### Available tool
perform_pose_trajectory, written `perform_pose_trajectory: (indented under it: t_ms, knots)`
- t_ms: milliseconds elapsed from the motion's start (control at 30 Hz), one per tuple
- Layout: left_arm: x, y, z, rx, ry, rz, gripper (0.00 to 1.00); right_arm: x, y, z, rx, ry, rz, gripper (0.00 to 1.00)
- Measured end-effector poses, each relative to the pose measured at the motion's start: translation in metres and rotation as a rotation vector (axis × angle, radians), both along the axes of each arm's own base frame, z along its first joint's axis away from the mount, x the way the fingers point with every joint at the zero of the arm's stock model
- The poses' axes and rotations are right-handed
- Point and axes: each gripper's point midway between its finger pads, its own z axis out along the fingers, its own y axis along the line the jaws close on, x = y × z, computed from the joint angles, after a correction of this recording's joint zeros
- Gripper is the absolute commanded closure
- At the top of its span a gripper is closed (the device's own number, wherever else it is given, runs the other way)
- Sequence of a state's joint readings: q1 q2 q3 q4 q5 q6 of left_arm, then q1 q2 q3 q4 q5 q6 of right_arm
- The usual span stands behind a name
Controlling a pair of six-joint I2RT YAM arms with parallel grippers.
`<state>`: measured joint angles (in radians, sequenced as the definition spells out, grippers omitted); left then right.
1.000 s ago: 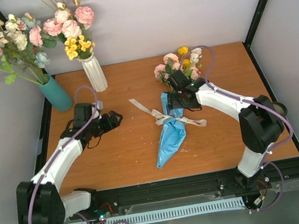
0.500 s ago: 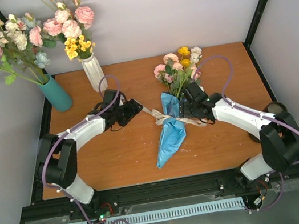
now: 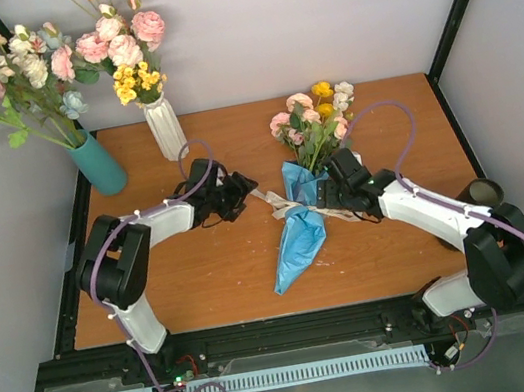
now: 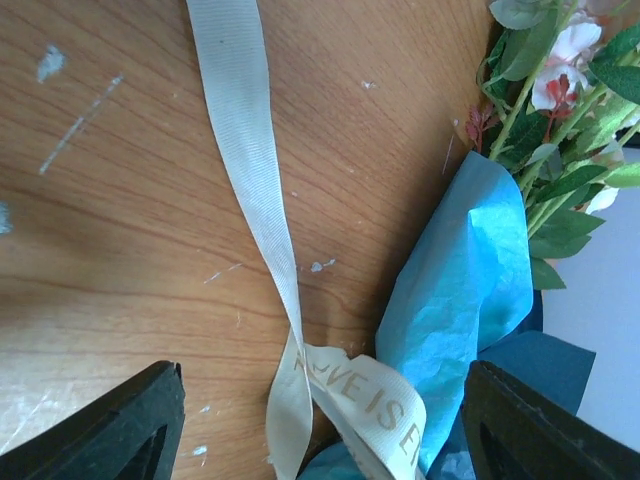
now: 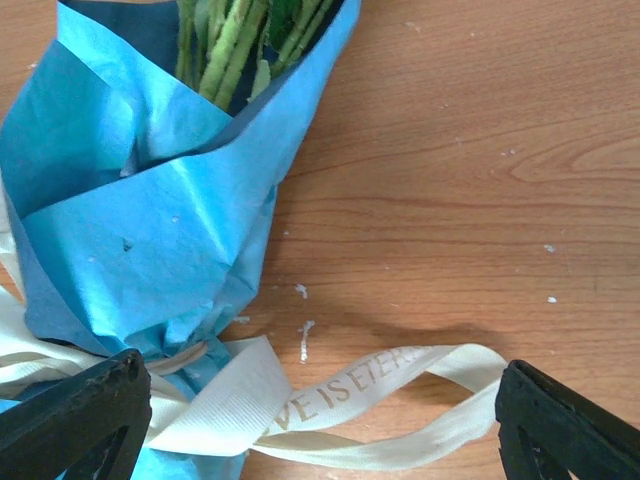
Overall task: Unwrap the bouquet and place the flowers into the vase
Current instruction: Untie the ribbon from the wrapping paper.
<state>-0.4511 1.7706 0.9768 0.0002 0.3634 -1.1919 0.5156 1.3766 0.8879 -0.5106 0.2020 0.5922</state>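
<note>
Left of centre, my left gripper (image 3: 239,194) stands wide open and empty, straddling the beige ribbon (image 4: 245,170) tail, I judge to tug the bow loose. The bouquet (image 3: 302,221) lies mid-tabletop (image 3: 205,277), wrapped in blue paper. My right gripper (image 3: 331,194), equally wide and empty, hovers over the knot's other loop. The vase (image 3: 485,188) waits far right.

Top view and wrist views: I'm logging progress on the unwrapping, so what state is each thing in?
bouquet: lying flat, wrapped.
ribbon: tied round the bouquet, ends loose.
vase: upright, no flowers in it.
teal vase: upright, holding flowers.
white vase: upright, holding flowers.
left gripper: open, holding nothing.
right gripper: open, holding nothing.
</note>
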Motion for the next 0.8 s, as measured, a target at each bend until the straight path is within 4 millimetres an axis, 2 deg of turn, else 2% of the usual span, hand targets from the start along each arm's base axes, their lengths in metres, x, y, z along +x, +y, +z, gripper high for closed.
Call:
perform_pose_trajectory:
  t_ms: [100,333,433,500,633,800]
  knots:
    - [0.002,-0.005,-0.006,-0.035,0.024,0.012,0.27,-0.003,-0.003,-0.002,-0.007,-0.002,-0.005,0.0]
    - [0.0,-0.014,-0.031,-0.082,0.101,0.017,0.36,-0.008,-0.015,0.015,-0.01,-0.069,-0.034,0.0]
    - [0.001,-0.019,-0.032,-0.109,0.108,0.017,0.38,-0.008,-0.019,0.022,-0.014,-0.096,-0.045,0.0]
    - [0.002,-0.023,-0.033,-0.123,0.112,0.017,0.44,-0.009,-0.021,0.023,-0.018,-0.103,-0.05,0.0]
    - [0.004,-0.029,-0.036,-0.148,0.123,0.02,0.55,-0.01,-0.024,0.02,-0.033,-0.1,-0.058,0.0]
    - [0.007,-0.031,-0.039,-0.161,0.135,0.034,0.62,-0.011,-0.026,0.019,-0.041,-0.101,-0.062,0.0]
